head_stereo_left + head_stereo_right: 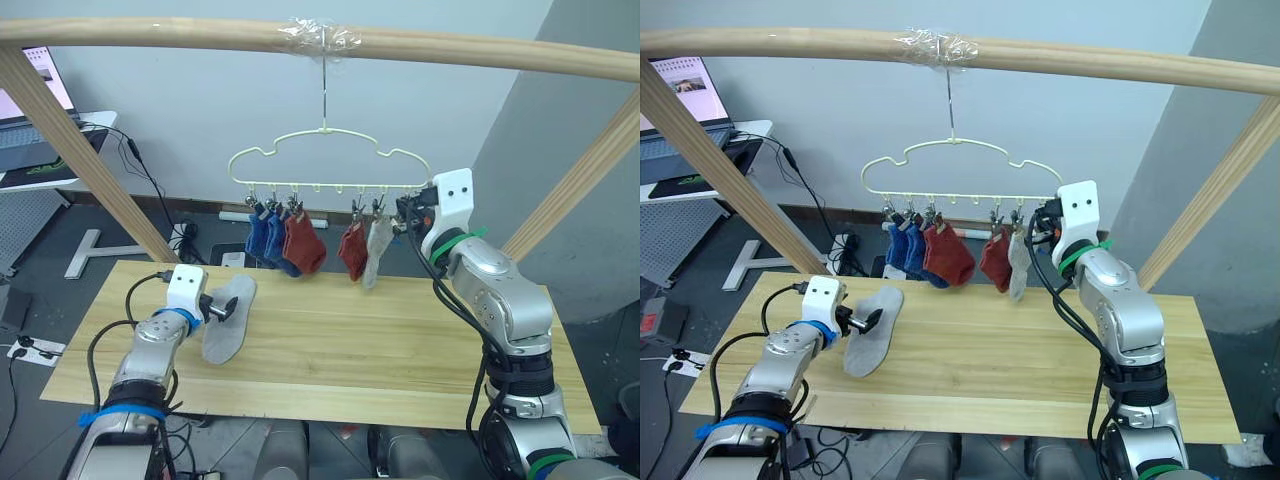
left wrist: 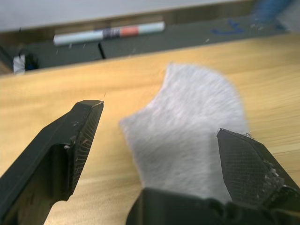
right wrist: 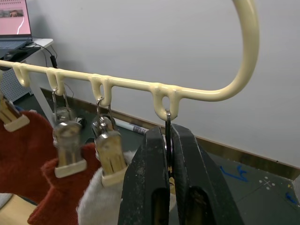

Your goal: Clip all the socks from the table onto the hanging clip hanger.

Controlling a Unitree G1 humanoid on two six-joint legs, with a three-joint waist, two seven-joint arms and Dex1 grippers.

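Setting: indoor robotics test room or lab, set up as a staged work cell.

- Walls: plain pale grey-blue, unfurnished; dark skirting at the base.
- Floor: dark grey, scuffed; loose black cables [image 1: 160, 200] trailing at 10 o'clock, a white power strip [image 1: 28, 348] at 9 o'clock.
- Side desk [image 1: 60, 150], white, at 10 o'clock, carrying an open laptop [image 1: 30, 110] with a lit screen.
- Rig: frame of round wooden poles [image 1: 480, 48]; the top pole has clear tape [image 1: 322, 36] wrapped at 12 o'clock.
- Table [image 1: 400, 350]: light plank top, a flat grey item lying on it, standing among the cables.
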